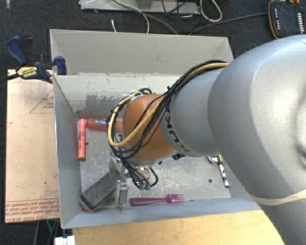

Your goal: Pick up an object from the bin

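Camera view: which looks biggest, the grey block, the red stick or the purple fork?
1. Grey block.
2 and 3. Red stick and purple fork look too alike to rank: the fork is longer, the stick is thicker.

Floor [25, 14]: dark, speckled carpet. Cables [204, 4]: black and white, looped at top edge. Handheld pendant [285, 15] (orange-trimmed, dark face): lying on floor, upper right

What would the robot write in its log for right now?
hand: low in bin, lower-left of view | beside: dark grey block | nearby: purple fork, red stick | lift: not yet
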Controlling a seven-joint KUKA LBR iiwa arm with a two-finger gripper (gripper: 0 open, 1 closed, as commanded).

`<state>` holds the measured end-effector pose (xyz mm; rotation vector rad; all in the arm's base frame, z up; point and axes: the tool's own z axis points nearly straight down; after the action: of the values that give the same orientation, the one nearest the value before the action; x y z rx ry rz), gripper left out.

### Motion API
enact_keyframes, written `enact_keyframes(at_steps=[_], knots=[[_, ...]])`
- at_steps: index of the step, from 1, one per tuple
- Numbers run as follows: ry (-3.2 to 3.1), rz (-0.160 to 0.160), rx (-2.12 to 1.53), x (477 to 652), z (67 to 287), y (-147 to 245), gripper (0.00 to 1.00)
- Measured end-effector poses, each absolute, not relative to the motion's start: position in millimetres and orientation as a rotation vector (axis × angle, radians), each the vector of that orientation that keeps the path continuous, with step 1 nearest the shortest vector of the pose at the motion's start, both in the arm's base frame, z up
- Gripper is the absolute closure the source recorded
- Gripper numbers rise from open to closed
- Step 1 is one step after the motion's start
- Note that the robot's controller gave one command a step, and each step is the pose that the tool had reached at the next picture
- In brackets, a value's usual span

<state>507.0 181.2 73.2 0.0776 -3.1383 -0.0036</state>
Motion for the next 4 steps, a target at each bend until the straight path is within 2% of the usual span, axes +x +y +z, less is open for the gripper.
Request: enact_keyframes(at_steps=[1, 3, 4], knots=[[-3.146, -0.004, 0.086, 510.0, 76.3, 175.0, 1.00], [-3.145, 0.002, 0.093, 512.9, 74.0, 187.7, 1.00], [-3.123, 0.003, 0.396, 526.1, 125.8, 121.1, 1.00]])
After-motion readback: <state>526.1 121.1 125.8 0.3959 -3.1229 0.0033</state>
